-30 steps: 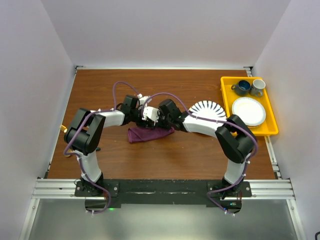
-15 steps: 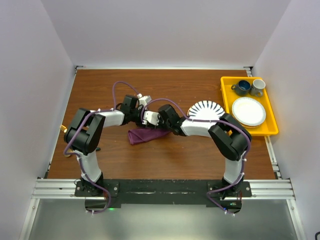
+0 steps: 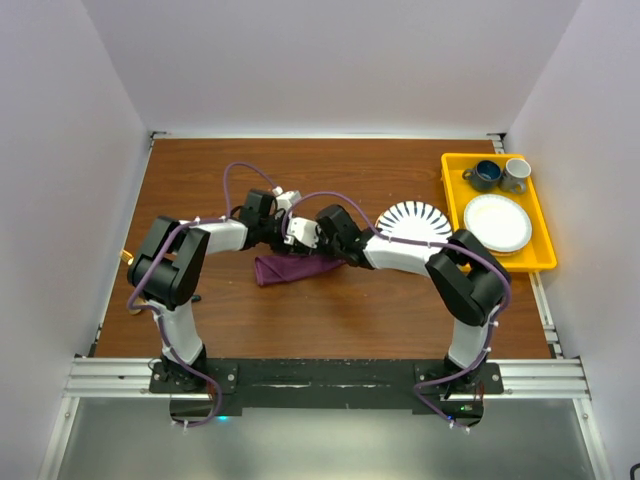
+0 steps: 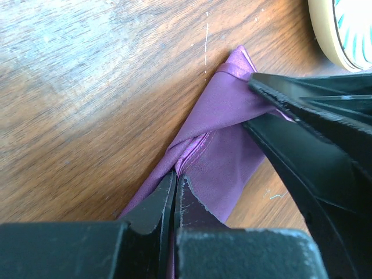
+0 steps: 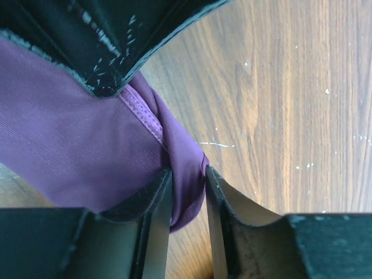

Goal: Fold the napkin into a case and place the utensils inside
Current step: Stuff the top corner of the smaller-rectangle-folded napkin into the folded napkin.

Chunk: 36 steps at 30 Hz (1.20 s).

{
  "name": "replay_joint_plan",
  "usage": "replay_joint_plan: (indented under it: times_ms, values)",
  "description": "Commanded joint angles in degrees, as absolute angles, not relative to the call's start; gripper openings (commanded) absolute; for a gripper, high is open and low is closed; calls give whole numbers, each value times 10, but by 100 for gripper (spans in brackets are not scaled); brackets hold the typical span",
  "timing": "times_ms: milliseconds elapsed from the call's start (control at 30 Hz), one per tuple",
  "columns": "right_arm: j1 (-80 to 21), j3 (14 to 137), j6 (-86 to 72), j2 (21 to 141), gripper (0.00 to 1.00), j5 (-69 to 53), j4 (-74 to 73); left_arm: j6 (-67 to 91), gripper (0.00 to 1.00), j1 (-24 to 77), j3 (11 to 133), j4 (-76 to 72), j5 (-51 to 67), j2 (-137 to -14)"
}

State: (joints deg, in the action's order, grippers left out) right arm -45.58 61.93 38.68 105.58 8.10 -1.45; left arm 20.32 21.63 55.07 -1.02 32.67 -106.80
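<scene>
Plum napkin point(image 3: 290, 268), part-folded: left jaws pinch its hem, likely anchoring it; right jaws, slightly parted, straddle a fold.

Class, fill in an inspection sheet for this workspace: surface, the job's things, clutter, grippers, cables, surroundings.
Surface: brown wooden table, faint scratches.
Job's things: purple napkin, partly folded and bunched, mid-table; utensils, none identifiable.
Clutter: striped plate; yellow tray holding blue mug, grey mug and white plate.
Grippers: left gripper shut on the napkin; right gripper straddles a napkin fold, grip unclear.
Cables: purple cables looped along both arms.
Surroundings: plain pale walls on three sides.
</scene>
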Motion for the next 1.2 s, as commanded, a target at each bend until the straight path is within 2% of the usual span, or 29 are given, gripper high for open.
replay_joint_plan:
  times_ms: [0, 133, 467, 633, 700, 733, 1167]
  values:
    - [-455, 673, 341, 1031, 37, 76, -77, 172, 0, 205, 528, 39, 272, -1089]
    - [-447, 689, 327, 1024, 38, 61, -115, 174, 0, 205, 527, 35, 272, -1089]
    - [-437, 684, 320, 1020, 31, 17, -139, 175, 0, 205, 529, 34, 276, -1092]
    - [-435, 686, 321, 1035, 16, 19, -133, 175, 0, 205, 529, 34, 277, -1091]
    - [-435, 690, 321, 1038, 8, 18, -134, 175, 0, 205, 528, 35, 277, -1090]
    - [-433, 691, 322, 1037, 0, 17, -136, 175, 0, 205, 527, 35, 277, -1089]
    - [-434, 693, 323, 1026, 0, -38, -165, 176, 0, 205, 522, 30, 278, -1088]
